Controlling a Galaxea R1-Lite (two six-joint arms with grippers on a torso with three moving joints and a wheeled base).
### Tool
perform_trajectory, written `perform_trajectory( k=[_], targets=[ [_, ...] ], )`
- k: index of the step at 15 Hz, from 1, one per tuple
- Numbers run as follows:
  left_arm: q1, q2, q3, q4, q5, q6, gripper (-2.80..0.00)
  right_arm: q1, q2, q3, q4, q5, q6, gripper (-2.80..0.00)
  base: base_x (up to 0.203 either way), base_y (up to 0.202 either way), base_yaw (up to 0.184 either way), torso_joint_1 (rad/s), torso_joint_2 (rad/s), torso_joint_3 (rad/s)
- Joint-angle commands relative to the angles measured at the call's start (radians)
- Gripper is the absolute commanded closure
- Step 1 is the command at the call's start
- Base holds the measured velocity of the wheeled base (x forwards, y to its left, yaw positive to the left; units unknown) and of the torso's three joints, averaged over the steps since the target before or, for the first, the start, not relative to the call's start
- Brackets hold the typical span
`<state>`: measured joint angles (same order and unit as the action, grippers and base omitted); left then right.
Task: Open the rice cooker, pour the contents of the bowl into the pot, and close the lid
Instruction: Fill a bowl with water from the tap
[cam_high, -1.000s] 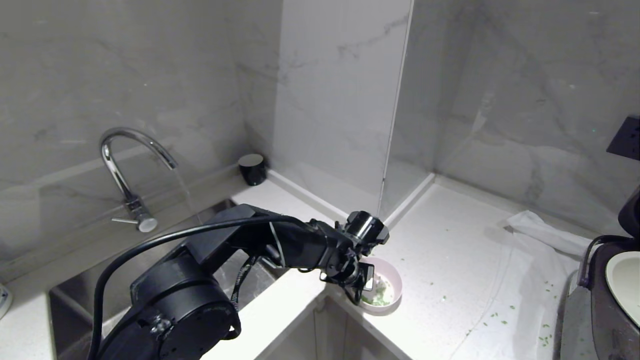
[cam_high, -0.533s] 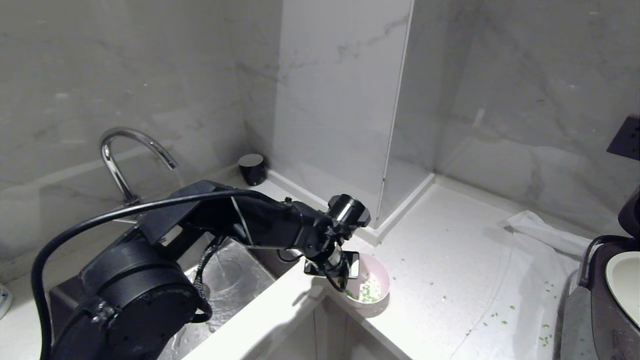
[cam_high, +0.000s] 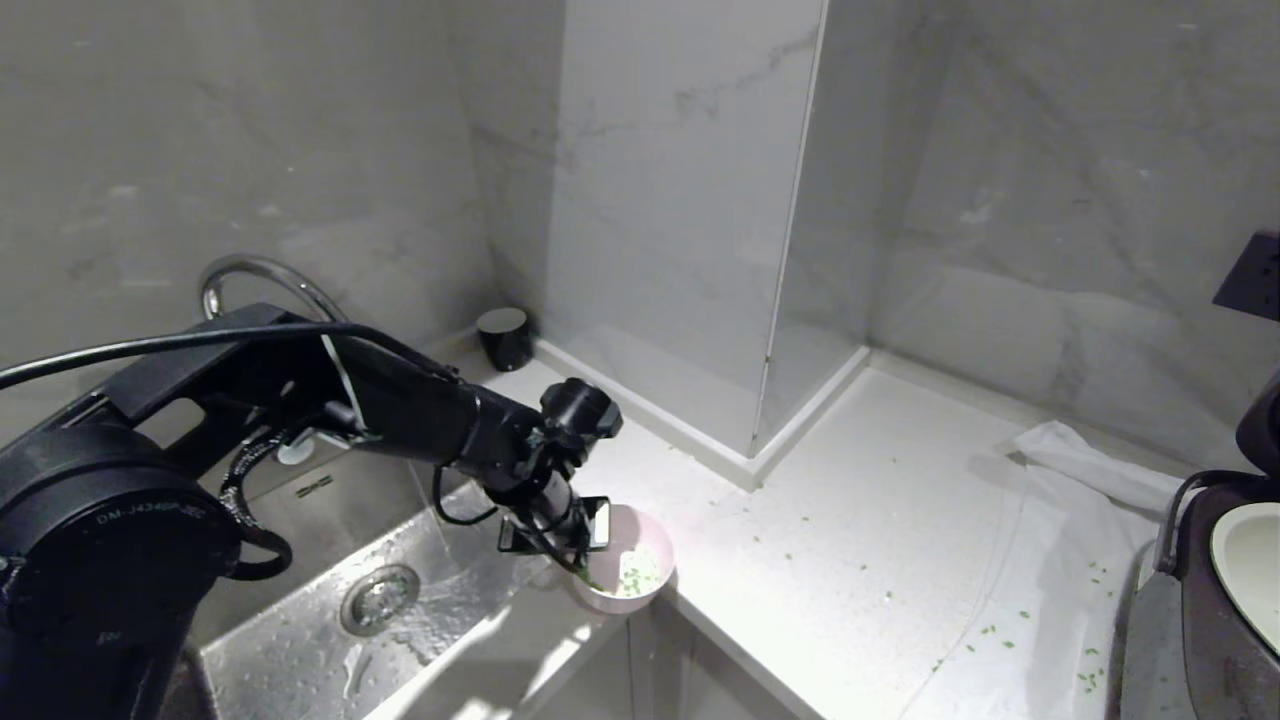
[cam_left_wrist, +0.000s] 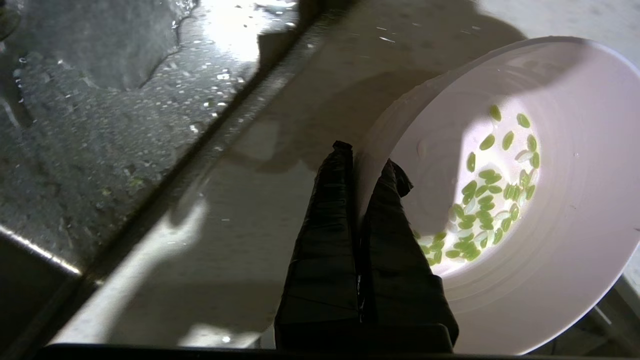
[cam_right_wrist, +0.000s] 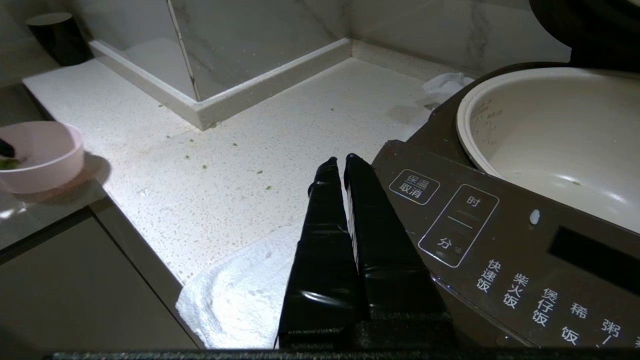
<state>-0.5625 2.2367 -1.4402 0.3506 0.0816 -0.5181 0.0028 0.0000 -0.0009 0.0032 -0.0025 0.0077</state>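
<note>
The small pink bowl (cam_high: 632, 582) is at the counter's front corner beside the sink. My left gripper (cam_high: 585, 558) is shut on its near rim, one finger inside and one outside (cam_left_wrist: 365, 167). The contents (cam_left_wrist: 482, 215), small bright-green bits, lie on the bowl's (cam_left_wrist: 560, 280) white bottom. At the far right stands the rice cooker (cam_high: 1215, 650), with its white pot (cam_high: 1250, 565) uncovered and its dark lid (cam_high: 1262, 420) raised. My right gripper (cam_right_wrist: 340, 161) is shut and empty, beside the cooker's button panel (cam_right_wrist: 500, 245) and below the pot (cam_right_wrist: 555, 125).
A wet steel sink (cam_high: 400, 590) with a faucet (cam_high: 235, 272) lies left of the bowl. A black cup (cam_high: 503, 337) stands by the wall corner. A white cloth (cam_high: 1080, 520) lies before the cooker, and green bits (cam_high: 1000, 630) are scattered over it and the counter.
My left arm has swung to the left with the bowl in its grip, from just right of the counter's front corner to the corner at the sink's edge. The right arm has not moved.
</note>
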Motion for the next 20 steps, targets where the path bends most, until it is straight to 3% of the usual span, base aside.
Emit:
perform_trajectory(
  k=[1,7,12,16,20],
  targets=[
    [0.097,-0.064,0.084,-0.040,-0.003,-0.003,0.00,0.000,0.000,-0.001,0.000,-0.001,0.000,0.00,0.000,0.000,0.000,0.000,0.00,0.000],
    [0.363,-0.103,0.233,-0.163,-0.037,0.038,0.00,0.000,0.000,-0.001,0.000,-0.001,0.000,0.00,0.000,0.000,0.000,0.000,0.00,0.000],
    [0.566,-0.086,0.210,-0.174,-0.094,0.094,0.00,0.000,0.000,0.000,0.000,-0.001,0.000,0.00,0.000,0.000,0.000,0.000,0.00,0.000],
    [0.643,-0.032,0.130,-0.174,-0.106,0.102,0.00,0.000,0.000,-0.001,0.000,0.001,0.000,0.00,0.000,0.000,0.000,0.000,0.00,0.000],
    [0.666,0.019,0.052,-0.173,-0.100,0.092,0.00,0.000,0.000,0.001,0.000,0.000,0.000,0.00,0.000,0.000,0.000,0.000,0.00,0.000]
  ],
)
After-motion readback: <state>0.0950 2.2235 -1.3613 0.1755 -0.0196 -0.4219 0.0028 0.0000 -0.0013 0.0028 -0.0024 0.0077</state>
